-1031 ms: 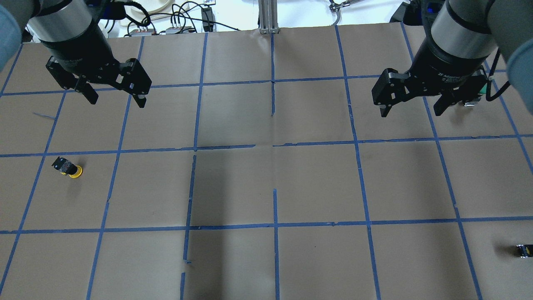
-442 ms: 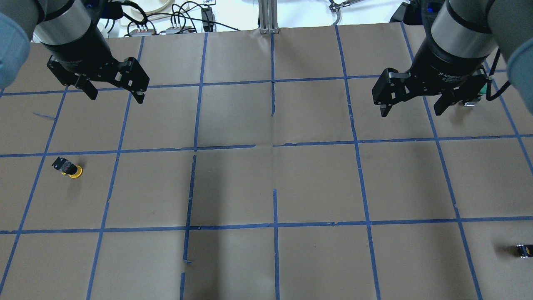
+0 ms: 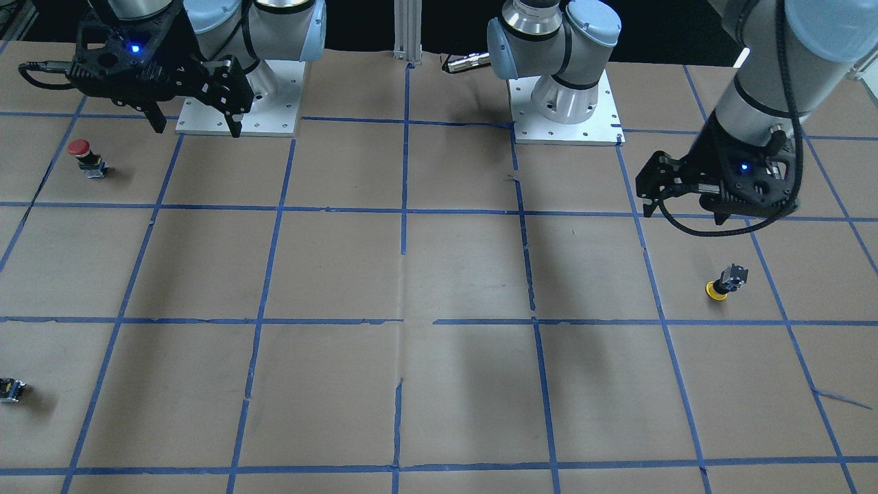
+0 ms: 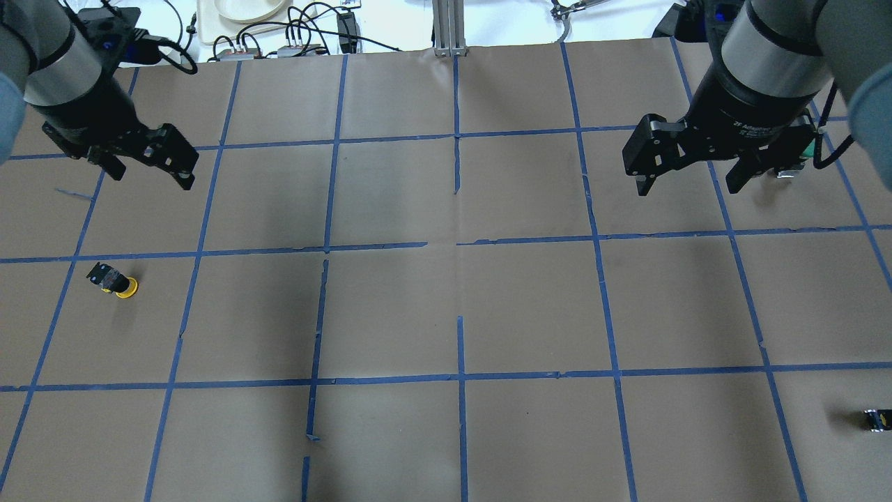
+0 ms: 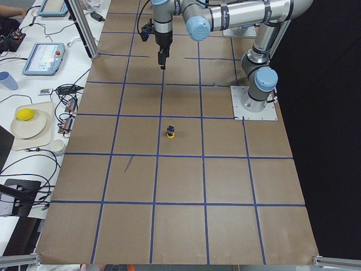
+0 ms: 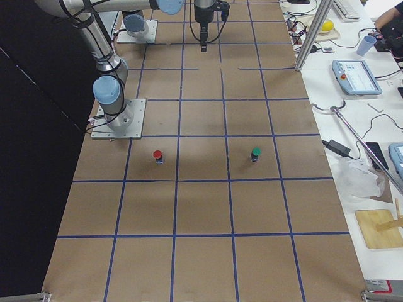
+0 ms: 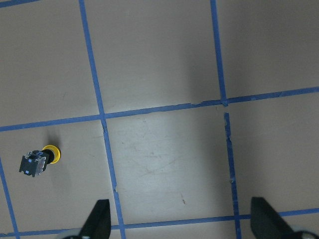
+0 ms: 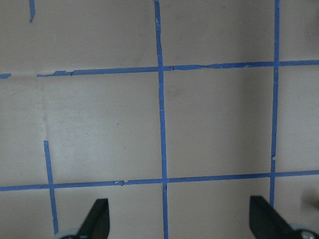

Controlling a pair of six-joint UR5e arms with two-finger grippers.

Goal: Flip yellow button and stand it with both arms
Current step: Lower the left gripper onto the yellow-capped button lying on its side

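Note:
The yellow button (image 4: 116,281) lies tipped over on the brown table at the left, its yellow cap on the paper and its dark switch block raised. It also shows in the front view (image 3: 725,282), the left side view (image 5: 171,132) and the left wrist view (image 7: 41,160). My left gripper (image 4: 150,177) is open and empty. It hangs above the table, beyond the button and slightly to its right (image 3: 682,209). My right gripper (image 4: 688,187) is open and empty, high over the far right of the table (image 3: 197,129).
A red-capped button (image 3: 83,156) stands near my right arm's base. A green-capped button (image 6: 255,153) stands beyond my right gripper. The red-capped button's small dark switch block (image 4: 877,420) shows at the near right edge. Cables and a plate (image 4: 240,8) lie past the far edge.
My left gripper has moved left and nearer to the yellow button, and looks lower. It stays open. The right arm and the button have not moved.

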